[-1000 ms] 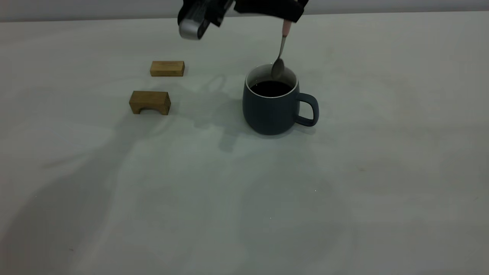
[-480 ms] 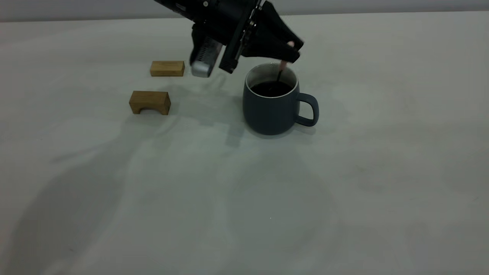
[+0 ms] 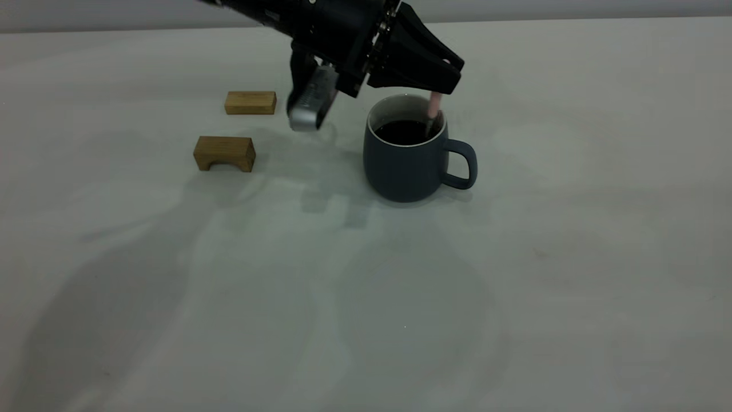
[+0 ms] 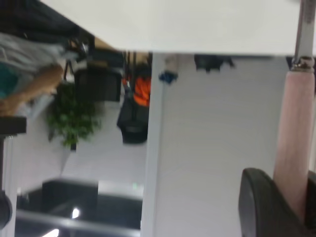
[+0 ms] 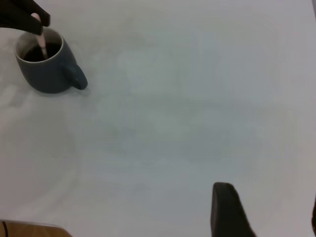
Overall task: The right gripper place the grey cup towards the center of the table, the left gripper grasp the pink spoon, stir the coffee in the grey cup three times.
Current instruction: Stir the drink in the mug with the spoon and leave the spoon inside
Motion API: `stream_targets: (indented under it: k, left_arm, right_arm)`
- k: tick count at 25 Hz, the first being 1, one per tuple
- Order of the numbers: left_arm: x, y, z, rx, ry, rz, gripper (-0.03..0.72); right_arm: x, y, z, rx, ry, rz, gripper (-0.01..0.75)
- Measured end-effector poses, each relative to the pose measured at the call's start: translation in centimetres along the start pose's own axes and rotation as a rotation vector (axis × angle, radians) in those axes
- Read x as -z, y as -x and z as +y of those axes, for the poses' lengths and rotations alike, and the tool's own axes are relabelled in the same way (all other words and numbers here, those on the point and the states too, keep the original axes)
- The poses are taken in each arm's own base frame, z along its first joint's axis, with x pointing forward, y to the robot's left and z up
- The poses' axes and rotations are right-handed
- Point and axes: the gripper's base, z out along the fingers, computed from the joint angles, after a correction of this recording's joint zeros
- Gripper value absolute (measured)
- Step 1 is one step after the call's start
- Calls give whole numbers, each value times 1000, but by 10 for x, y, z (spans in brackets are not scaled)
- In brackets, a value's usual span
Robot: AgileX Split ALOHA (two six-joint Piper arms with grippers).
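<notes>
Over the grey cup (image 3: 407, 151), the left gripper (image 3: 441, 86) pinches the pink spoon (image 3: 434, 107) tight, its bowl down in the dark coffee (image 3: 403, 133). That cup stands near the middle of the table (image 3: 514, 286), handle away from two wooden blocks (image 3: 225, 152). Far off, the right gripper (image 5: 266, 212) hangs open

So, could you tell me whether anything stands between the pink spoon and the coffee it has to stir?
Nothing visible does. The left gripper holds the pink spoon over the grey cup, and its lower end already dips into the coffee. The two wooden blocks sit well off to the side.
</notes>
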Motion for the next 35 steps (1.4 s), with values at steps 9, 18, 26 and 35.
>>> stream_targets:
  k: [9, 18, 26, 35]
  left_arm:
    - [11, -4, -13, -151, -51, -134, 158]
    - [3, -16, -7, -79, -9, 13, 158]
    - [8, -8, -6, -4, 42, -131, 158]
    - [-3, -11, -17, -186, -47, -60, 158]
  right_arm:
    - [0, 0, 0, 0, 0, 0, 441]
    - [0, 0, 0, 0, 0, 0, 441]
    - [0, 0, 0, 0, 0, 0, 441]
    - [0, 0, 0, 0, 0, 0, 441]
